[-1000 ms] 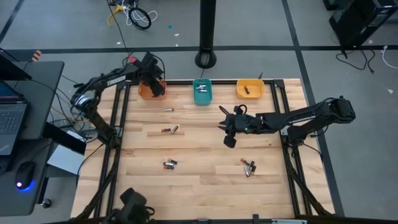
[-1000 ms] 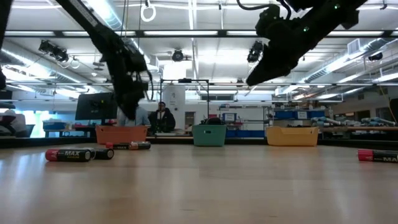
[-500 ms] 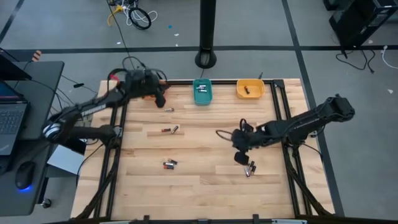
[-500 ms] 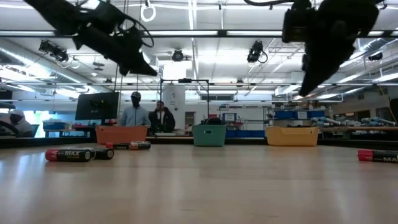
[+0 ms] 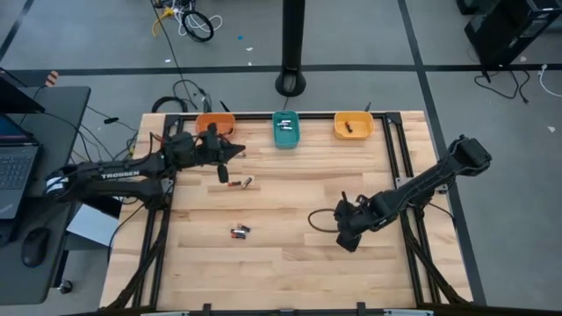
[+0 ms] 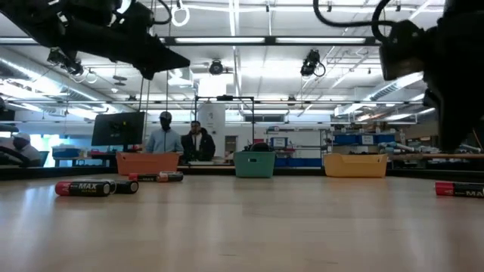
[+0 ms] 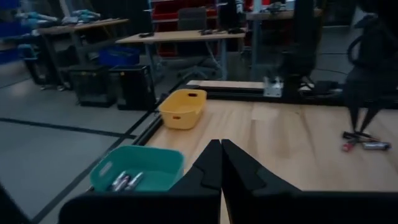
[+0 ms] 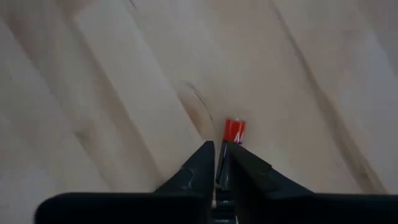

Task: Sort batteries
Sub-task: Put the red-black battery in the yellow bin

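Batteries lie singly and in small groups on the wooden table [image 5: 239,183] [image 5: 240,232]. My right gripper [image 5: 349,237] points down over a red-and-black battery [image 8: 234,132], its fingers a slit apart; the battery shows through the gap. A silver battery [image 7: 375,146] lies beside it. My left gripper [image 5: 234,151] is shut on nothing; it is held level above the table, just near of the orange bin [image 5: 215,123], pointing toward the table's right. Silver batteries [image 7: 124,182] lie in the teal bin [image 5: 286,130], and one battery [image 5: 349,127] lies in the yellow bin [image 5: 353,125].
The three bins stand in a row along the far edge. Black frame rails [image 5: 162,219] [image 5: 406,237] run along the table's left and right sides. In the low view more batteries [image 6: 94,187] [image 6: 457,189] lie on the table, and people stand in the room behind.
My left gripper has drawn back from over the orange bin toward the near edge and tipped up from pointing down to level. My right gripper has swung from the table's middle toward the near edge, tipped downward, and come over the group of batteries there.
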Action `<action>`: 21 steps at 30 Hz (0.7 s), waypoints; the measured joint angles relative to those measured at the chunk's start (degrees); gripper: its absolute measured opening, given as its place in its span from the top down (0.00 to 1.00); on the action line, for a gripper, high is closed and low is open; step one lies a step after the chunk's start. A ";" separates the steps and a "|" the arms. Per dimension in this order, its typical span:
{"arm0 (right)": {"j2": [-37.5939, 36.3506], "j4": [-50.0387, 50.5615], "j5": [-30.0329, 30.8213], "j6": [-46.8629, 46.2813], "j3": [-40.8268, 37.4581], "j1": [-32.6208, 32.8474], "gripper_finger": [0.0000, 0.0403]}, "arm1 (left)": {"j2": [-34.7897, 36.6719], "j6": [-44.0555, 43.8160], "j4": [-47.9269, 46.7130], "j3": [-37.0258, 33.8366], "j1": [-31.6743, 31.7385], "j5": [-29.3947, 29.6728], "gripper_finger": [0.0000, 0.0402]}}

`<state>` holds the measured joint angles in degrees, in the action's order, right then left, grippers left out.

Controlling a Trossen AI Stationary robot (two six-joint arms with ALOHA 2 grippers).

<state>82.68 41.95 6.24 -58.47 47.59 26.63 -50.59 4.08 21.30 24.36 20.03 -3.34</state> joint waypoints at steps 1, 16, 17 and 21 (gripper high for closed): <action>0.92 0.07 -0.36 -0.10 0.00 0.23 0.85 | -0.02 0.15 0.25 0.00 -1.08 0.19 0.98; 8.27 0.17 -1.99 0.94 0.00 -0.46 0.63 | -0.83 2.75 1.75 0.02 -13.49 9.55 0.98; 8.73 0.13 -1.99 1.21 0.00 -0.62 0.63 | -0.88 2.75 1.66 0.02 -13.89 9.91 0.98; 10.33 -0.60 -2.11 2.72 -0.03 -1.61 0.67 | -0.90 2.78 1.71 0.02 -14.80 11.54 0.98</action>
<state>93.00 41.35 4.13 -55.74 47.56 25.02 -51.48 6.85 23.01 24.38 5.24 8.21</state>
